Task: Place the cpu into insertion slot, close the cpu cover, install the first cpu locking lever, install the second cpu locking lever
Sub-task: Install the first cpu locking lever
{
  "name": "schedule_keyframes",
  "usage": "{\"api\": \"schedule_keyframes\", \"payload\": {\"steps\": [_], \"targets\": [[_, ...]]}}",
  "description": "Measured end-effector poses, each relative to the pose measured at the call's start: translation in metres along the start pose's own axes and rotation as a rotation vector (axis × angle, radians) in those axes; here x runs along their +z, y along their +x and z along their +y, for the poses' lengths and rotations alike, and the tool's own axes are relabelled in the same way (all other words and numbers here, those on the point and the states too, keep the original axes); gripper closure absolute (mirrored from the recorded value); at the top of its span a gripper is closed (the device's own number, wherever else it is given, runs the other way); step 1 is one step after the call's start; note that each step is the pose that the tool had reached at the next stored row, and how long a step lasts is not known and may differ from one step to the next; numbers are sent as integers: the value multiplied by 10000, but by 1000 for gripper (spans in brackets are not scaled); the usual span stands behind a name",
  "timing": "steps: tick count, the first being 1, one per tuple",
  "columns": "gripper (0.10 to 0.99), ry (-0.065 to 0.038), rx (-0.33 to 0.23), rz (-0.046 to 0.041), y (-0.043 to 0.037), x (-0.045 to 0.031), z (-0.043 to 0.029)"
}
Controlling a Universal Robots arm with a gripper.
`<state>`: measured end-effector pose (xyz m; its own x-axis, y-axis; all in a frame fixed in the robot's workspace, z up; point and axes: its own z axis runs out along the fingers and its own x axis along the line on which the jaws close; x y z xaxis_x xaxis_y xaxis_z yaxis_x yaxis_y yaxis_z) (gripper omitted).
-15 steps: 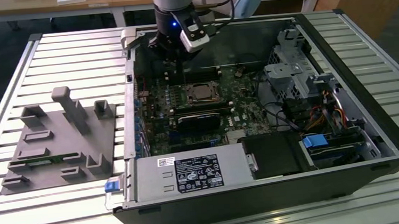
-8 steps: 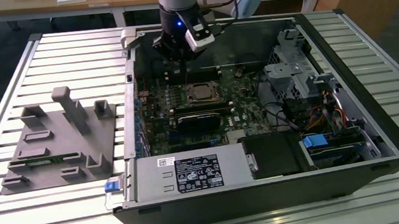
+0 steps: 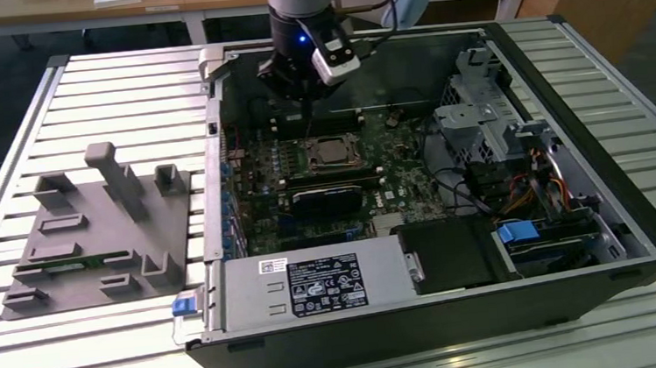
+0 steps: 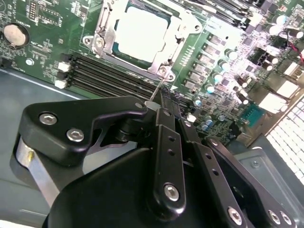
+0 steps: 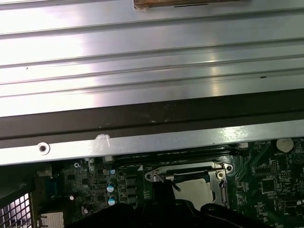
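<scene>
The tool [image 4: 159, 110] — clenched, it seems — hangs over the motherboard [image 4: 45, 57] just beside the cpu cover [image 4: 135, 61], closed flat over the cpu [image 4: 141, 32].

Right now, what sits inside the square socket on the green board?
A silvery square chip lies in the socket, framed by the thin metal cover. Whatever lies under the chip is hidden by it and cannot be seen.
</scene>
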<state>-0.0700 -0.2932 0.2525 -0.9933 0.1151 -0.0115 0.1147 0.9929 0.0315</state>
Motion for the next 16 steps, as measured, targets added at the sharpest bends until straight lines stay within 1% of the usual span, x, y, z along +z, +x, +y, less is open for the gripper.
{"api": "schedule_keyframes", "payload": {"steps": [3,16], "targets": [[980,-1,-1,-1,-33,4,4],[980,-1,-5,0,-121,43,13]]}}
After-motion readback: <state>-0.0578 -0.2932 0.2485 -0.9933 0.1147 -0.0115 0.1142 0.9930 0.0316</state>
